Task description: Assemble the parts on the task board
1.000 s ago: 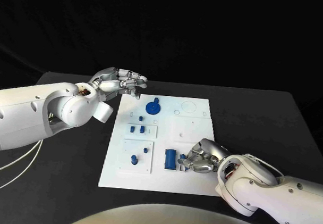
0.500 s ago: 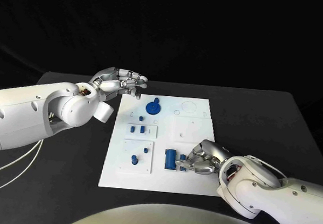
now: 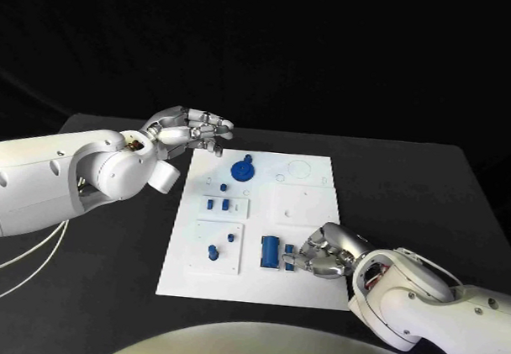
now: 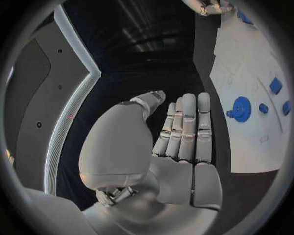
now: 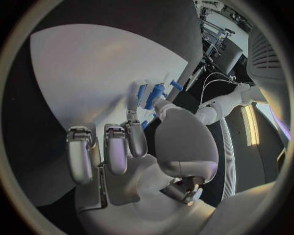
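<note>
The right hand [image 3: 322,253] touches a small blue part [image 3: 288,264] beside a blue bar [image 3: 270,251] lying lengthwise on the white board [image 3: 301,207]; the left hand [image 3: 191,129] holds nothing, fingers loosely curled.

surface: black table [image 3: 424,193] — on it: white task board [image 3: 299,295], lying flat, mid-table

Black table [image 3: 424,202], black backdrop behind.
</note>
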